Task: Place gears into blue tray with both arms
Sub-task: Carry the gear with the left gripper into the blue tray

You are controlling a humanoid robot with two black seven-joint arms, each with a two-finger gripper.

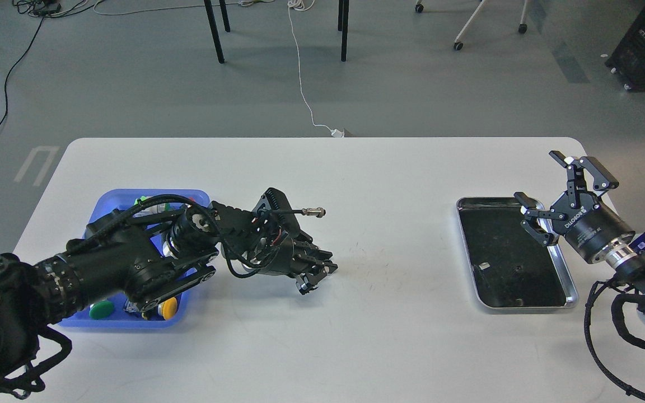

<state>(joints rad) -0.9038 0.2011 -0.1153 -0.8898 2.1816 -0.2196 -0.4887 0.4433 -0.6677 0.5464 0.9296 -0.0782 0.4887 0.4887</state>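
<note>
My left gripper [318, 275] lies low over the table just right of the blue tray [115, 197], its fingers pressed together. The left arm crosses over the blue tray and covers much of it. My right gripper [552, 193] hangs open above the far right corner of the steel tray [524, 307], with nothing between its fingers. A few tiny specks [518, 269] lie on that tray's black inside, too small to tell what they are.
Push-buttons with a green cap [101, 309] and a yellow cap [169, 307] lie at the blue tray's front. A metal cable plug [314, 211] sticks out from the left wrist. A small pale piece [485, 266] lies in the steel tray. White tabletop stretches between the trays.
</note>
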